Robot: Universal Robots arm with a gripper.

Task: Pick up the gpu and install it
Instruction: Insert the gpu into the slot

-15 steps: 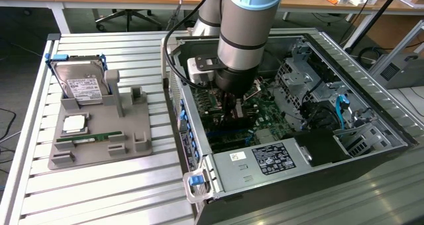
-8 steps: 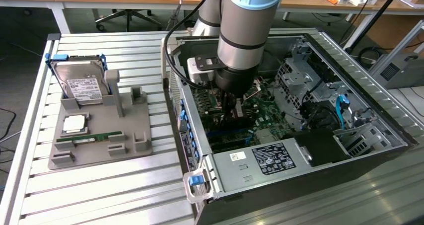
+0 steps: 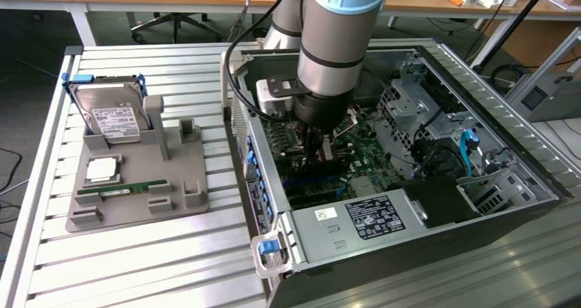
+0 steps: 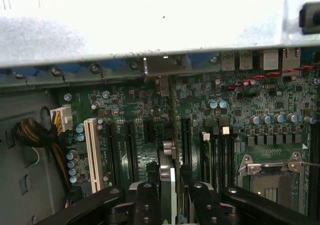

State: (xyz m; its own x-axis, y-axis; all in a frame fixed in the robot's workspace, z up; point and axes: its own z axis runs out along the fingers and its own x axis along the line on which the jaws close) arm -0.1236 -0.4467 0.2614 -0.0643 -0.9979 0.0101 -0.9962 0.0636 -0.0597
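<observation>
Pincer (image 3: 324, 147) sits deep inside the open computer case (image 3: 508, 151) in the exterior view, hanging from the grey arm (image 3: 331, 43) straight over the green motherboard (image 3: 363, 155). From this side its tips are lost against the dark parts below, so the grip itself cannot be judged here. On the exterior view's left, a grey holder (image 3: 136, 185) lies on the slatted metal table (image 3: 136, 267), well apart from the case. A hard drive (image 3: 111, 114) with a white label leans upright in its back slot, a square chip (image 3: 102, 170) lies flat in the middle, and a narrow green memory stick (image 3: 122, 189) lies along its front. A power supply (image 3: 363, 219) with a white label fills the near end of the case.

From the wrist view, the pincer (image 4: 167, 197) shows its two black fingers (image 4: 145, 200) pressed against the gpu (image 4: 169, 167), one on each side. The card stands on edge between them, thin side toward the camera, directly above the motherboard (image 4: 240, 105) among the long dark slots. A white slot (image 4: 92, 152) runs parallel just beside those, and the empty processor socket (image 4: 272, 167) lies on the other side.
</observation>
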